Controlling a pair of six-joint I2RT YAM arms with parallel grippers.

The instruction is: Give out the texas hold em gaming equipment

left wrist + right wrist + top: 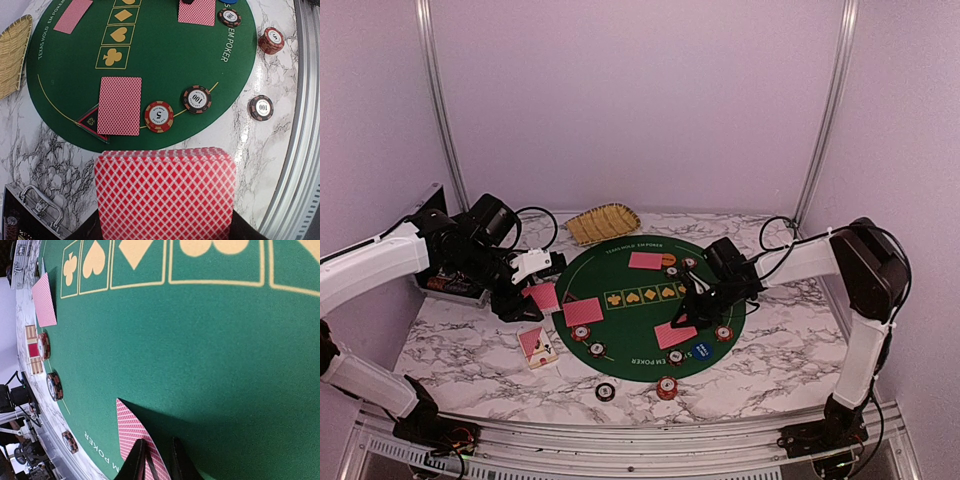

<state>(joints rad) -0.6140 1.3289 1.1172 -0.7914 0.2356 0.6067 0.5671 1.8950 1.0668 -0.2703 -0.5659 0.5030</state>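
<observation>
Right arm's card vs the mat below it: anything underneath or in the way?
Nothing visible. The right gripper is letting go of the card on bare green mat. A chip and the blue button lie beside it toward the near rim, not visibly under it.

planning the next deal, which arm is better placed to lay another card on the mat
Left, likely: the left gripper holds the deck beside the mat. The right gripper is low at one dealt card, with no deck.
</observation>
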